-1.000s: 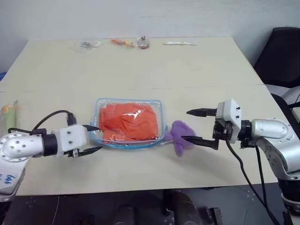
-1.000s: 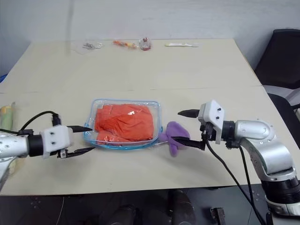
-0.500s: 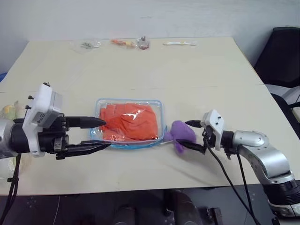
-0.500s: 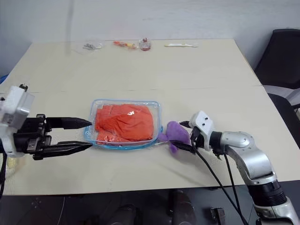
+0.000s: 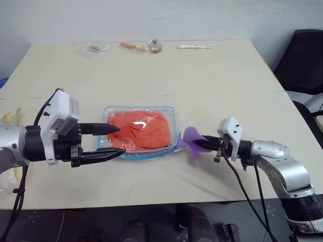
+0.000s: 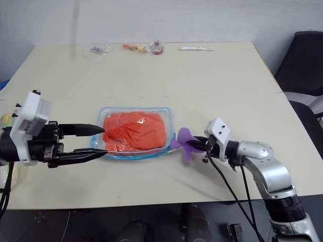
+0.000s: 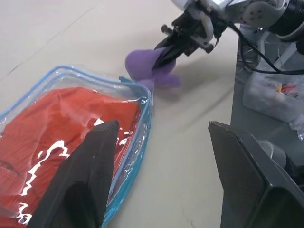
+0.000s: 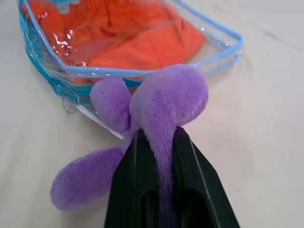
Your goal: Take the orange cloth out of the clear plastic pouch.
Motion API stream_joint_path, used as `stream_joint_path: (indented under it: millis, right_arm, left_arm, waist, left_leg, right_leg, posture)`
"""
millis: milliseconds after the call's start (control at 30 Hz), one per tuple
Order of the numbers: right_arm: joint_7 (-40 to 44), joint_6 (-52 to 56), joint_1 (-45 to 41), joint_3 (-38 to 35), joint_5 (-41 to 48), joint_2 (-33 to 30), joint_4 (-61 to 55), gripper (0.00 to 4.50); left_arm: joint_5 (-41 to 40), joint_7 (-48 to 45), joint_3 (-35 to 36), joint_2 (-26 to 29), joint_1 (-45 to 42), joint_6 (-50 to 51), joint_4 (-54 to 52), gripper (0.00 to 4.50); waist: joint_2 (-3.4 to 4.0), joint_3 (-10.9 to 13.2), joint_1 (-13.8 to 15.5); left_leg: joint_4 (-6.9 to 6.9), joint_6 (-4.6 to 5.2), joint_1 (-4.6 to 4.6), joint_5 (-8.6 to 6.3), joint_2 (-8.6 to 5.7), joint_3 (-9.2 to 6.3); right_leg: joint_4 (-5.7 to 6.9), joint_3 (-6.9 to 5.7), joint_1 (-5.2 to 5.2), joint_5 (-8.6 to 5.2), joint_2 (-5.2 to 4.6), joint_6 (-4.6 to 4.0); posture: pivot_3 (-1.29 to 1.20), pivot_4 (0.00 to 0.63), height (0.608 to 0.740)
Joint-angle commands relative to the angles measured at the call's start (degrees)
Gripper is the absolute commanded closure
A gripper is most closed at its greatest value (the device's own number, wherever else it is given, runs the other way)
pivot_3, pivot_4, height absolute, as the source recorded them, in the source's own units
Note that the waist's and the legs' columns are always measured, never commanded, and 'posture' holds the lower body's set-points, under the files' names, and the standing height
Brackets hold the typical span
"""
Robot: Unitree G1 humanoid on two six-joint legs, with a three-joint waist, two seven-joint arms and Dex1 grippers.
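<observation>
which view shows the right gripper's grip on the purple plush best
The right wrist view: the right gripper pinches the purple plush toy close up. The eye views show it from the side; the left wrist view shows it beyond the clear plastic pouch.

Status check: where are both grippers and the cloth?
Right gripper shut on purple plush toy. Left gripper open at clear plastic pouch. Orange cloth inside.

A bright orange cloth is seen inside the clear plastic pouch, which is edged with a light blue border. A purple plush toy of one plain colour is pinched between the black fingers of the right gripper. The left gripper is also black, on a white and silver wrist. The table is coloured pale beige, without pattern.
</observation>
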Motion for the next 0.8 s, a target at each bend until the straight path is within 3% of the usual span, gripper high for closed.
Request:
stream_joint_path:
  millis: [33, 367, 567, 800]
  right_arm:
    - [1.94, -2.83, -1.16, -3.00, 2.96, -0.62, -4.98, 4.48]
    - [10.98, -26.59, -2.33, 4.09, -10.89, -5.59, -1.52, 4.48]
    - [12.30, -26.72, -2.39, 3.35, -8.52, -5.11, -2.77, 4.48]
    - [14.24, -28.71, -6.16, 12.00, -9.54, 0.65, -5.24, 4.48]
  left_arm:
    - [0.62, 0.22, 0.36, -0.08, -0.99, -1.30, -0.17, 1.32]
    - [1.53, 1.59, -1.58, -0.83, -1.95, -1.82, -0.52, 1.32]
    - [1.63, 2.47, -1.53, -1.34, -1.44, -1.59, -1.27, 1.32]
    - [3.26, 2.38, -3.10, -1.56, 0.10, -1.96, -2.79, 1.32]
  waist:
    - [0.00, 0.00, 0.00]
    - [0.01, 0.01, 0.04]
    - [0.01, 0.01, -0.02]
    - [0.02, 0.01, -0.13]
  left_leg:
    - [0.00, 0.00, 0.00, 0.00, 0.00, 0.00]
    - [-0.02, -0.01, 0.05, 0.00, 0.00, 0.01]
    - [0.00, -0.01, 0.04, 0.00, 0.01, 0.01]
    - [-0.01, -0.02, 0.05, 0.00, 0.02, 0.01]
  right_leg:
    - [0.00, 0.00, 0.00, 0.00, 0.00, 0.00]
    - [-0.02, 0.01, 0.01, 0.00, 0.01, 0.00]
    - [-0.01, 0.02, 0.00, 0.00, 0.01, 0.00]
    - [0.00, 0.02, -0.01, 0.00, 0.01, 0.00]
  posture:
    - [0.00, 0.150, 0.740]
    - [0.00, 0.150, 0.740]
    - [0.00, 0.150, 0.740]
    - [0.00, 0.150, 0.740]
